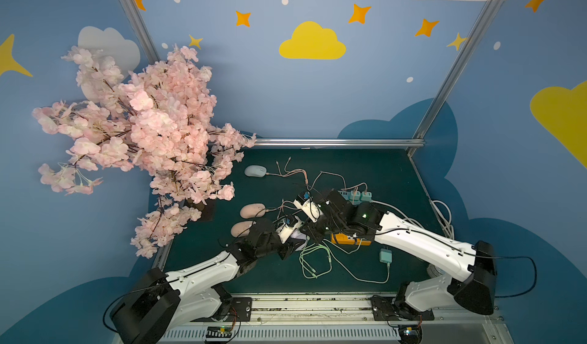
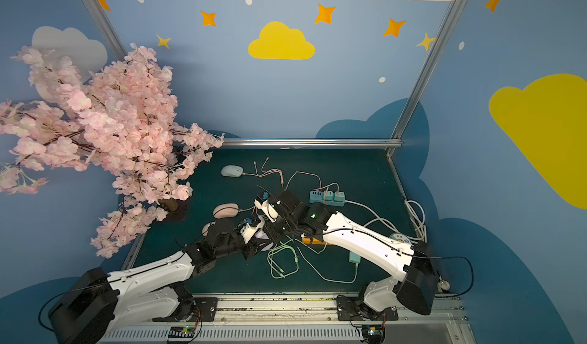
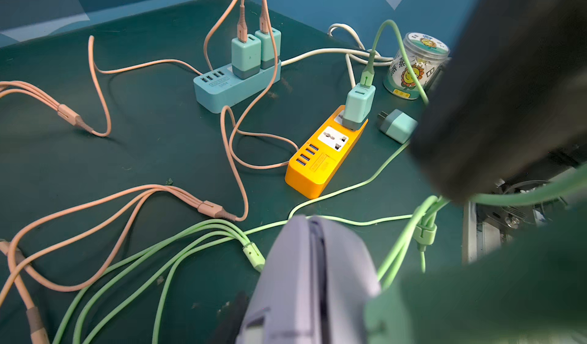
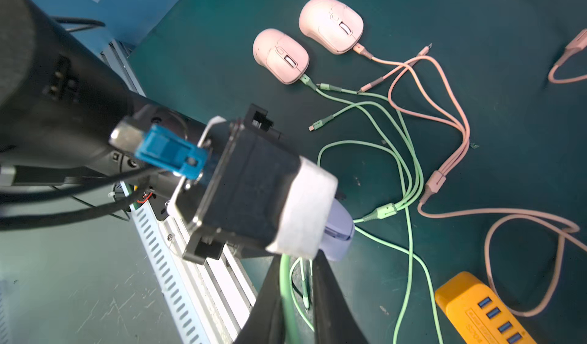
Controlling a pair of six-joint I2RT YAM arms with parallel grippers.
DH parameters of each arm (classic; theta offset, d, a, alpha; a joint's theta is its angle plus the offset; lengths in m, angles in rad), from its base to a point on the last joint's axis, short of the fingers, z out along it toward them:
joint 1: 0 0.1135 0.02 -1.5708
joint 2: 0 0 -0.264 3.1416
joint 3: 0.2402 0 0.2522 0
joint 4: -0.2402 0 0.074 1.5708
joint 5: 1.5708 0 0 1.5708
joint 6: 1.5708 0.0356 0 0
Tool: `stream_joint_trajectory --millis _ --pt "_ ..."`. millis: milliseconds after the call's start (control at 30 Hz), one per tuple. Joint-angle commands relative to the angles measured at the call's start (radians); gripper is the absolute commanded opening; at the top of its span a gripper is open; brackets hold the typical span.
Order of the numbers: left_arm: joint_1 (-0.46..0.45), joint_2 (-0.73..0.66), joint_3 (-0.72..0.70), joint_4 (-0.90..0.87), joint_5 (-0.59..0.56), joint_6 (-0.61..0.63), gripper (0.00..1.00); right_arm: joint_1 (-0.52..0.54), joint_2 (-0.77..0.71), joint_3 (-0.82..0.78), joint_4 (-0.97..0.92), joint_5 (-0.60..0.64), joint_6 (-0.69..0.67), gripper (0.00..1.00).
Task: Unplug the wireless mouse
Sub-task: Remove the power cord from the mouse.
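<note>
The wireless mouse (image 3: 314,279) is lavender and sits in my left gripper (image 3: 311,298), which is shut on it just above the mat; in a top view only a sliver of this mouse (image 1: 299,235) shows. My right gripper (image 4: 297,258) is right beside it, its black fingers (image 4: 330,294) standing either side of a green cable (image 4: 287,288). The cable lies against one finger and a narrow gap shows on the other side. In the right wrist view the left wrist camera hides where the cable meets the mouse (image 4: 338,228). In both top views the two grippers meet mid-table.
Two pink mice (image 4: 281,56) (image 4: 332,23) lie plugged in, and a pale grey mouse (image 1: 255,170) lies further back. Also on the mat: an orange power strip (image 3: 320,158), a blue power strip (image 3: 228,85), a loose charger (image 3: 397,126), a jar (image 3: 413,66), tangled cables and a blossom tree (image 1: 143,129).
</note>
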Motion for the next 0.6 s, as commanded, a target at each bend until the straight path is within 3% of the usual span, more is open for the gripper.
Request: stream_joint_trajectory --millis 0,200,333,500,567 --pt "-0.005 -0.012 0.033 0.013 0.019 -0.004 0.33 0.005 0.018 0.027 0.035 0.005 0.016 0.18" --pt "-0.007 -0.014 0.036 0.008 0.02 -0.006 0.33 0.011 0.033 0.026 0.046 -0.021 0.031 0.17" --pt "-0.007 -0.02 0.035 0.006 0.016 -0.008 0.34 0.011 0.028 0.025 0.037 -0.006 0.038 0.0" --pt "-0.007 -0.036 0.025 0.013 -0.003 -0.012 0.52 0.012 0.001 0.023 0.023 0.011 0.045 0.0" --pt "-0.008 -0.047 0.019 0.023 -0.011 -0.02 0.68 0.011 -0.015 0.02 0.027 0.014 0.051 0.0"
